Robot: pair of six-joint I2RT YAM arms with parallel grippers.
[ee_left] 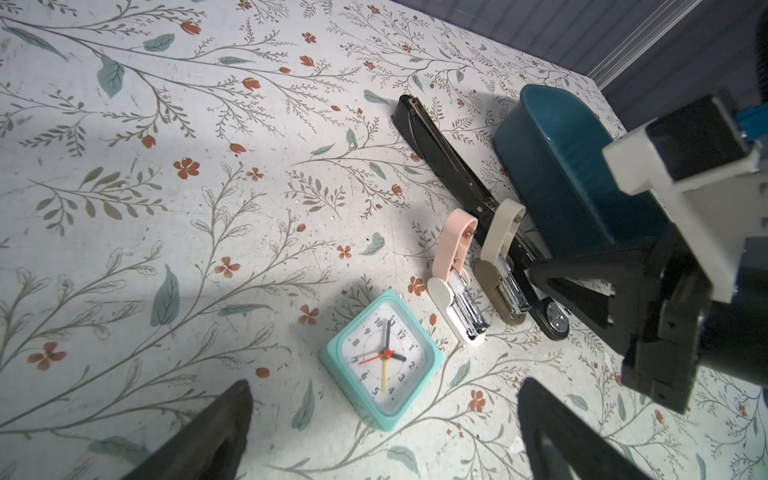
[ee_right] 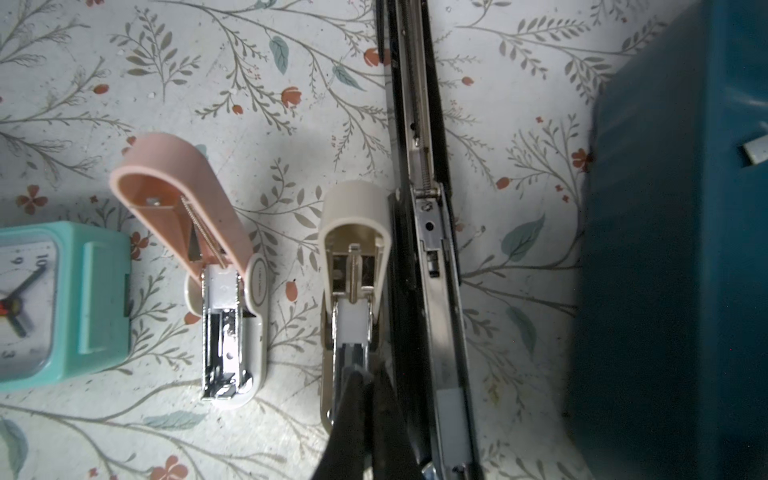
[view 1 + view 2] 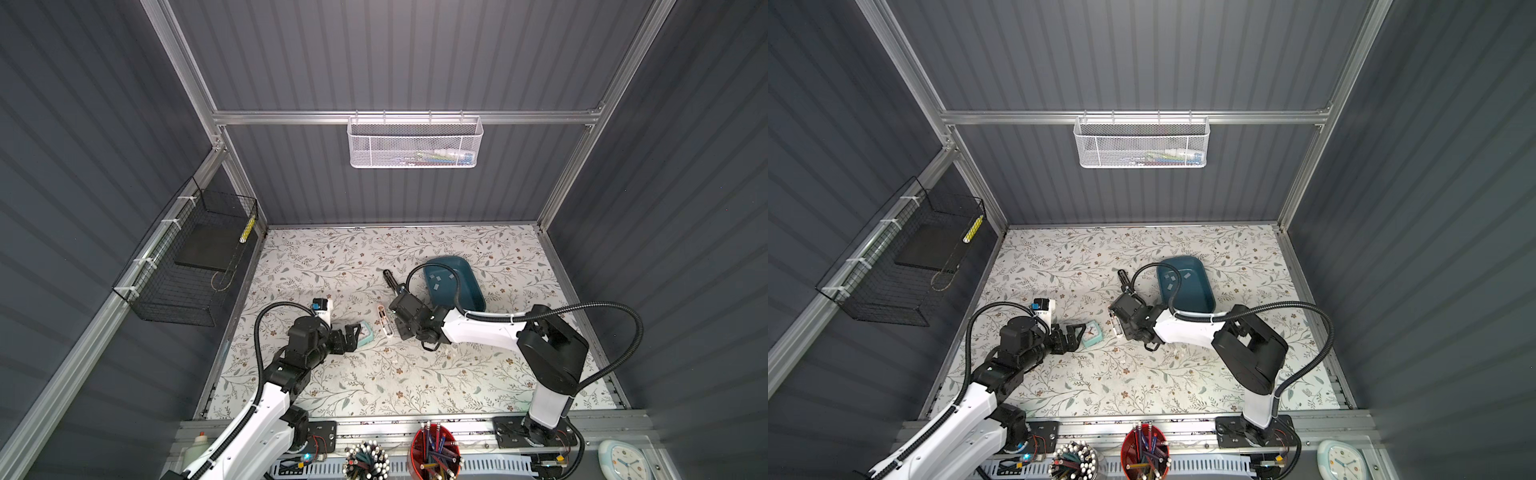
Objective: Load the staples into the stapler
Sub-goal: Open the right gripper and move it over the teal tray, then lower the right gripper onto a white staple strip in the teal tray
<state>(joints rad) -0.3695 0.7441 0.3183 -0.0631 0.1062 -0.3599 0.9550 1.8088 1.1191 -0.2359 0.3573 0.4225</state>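
Three staplers lie open side by side on the floral mat: a pink one (image 2: 183, 195) (image 1: 453, 249) (image 3: 385, 321), a beige one (image 2: 355, 216) (image 1: 500, 257) and a long black one (image 2: 419, 124) (image 3: 390, 279). My right gripper (image 2: 368, 370) (image 3: 398, 322) is shut, its tips resting on the beige stapler's metal channel; I see no strip between them. Several grey staples (image 3: 436, 278) (image 3: 1173, 278) lie in the teal tray (image 3: 457, 291) (image 2: 673, 249). My left gripper (image 1: 385, 384) (image 3: 353, 332) is open and empty beside a small clock.
A mint alarm clock (image 1: 382, 357) (image 3: 368, 333) sits left of the pink stapler. Pencil cups (image 3: 436, 455) and a white clock (image 3: 623, 461) stand at the front rail. A black wire basket (image 3: 187, 266) hangs on the left wall, a white one (image 3: 415, 143) on the back.
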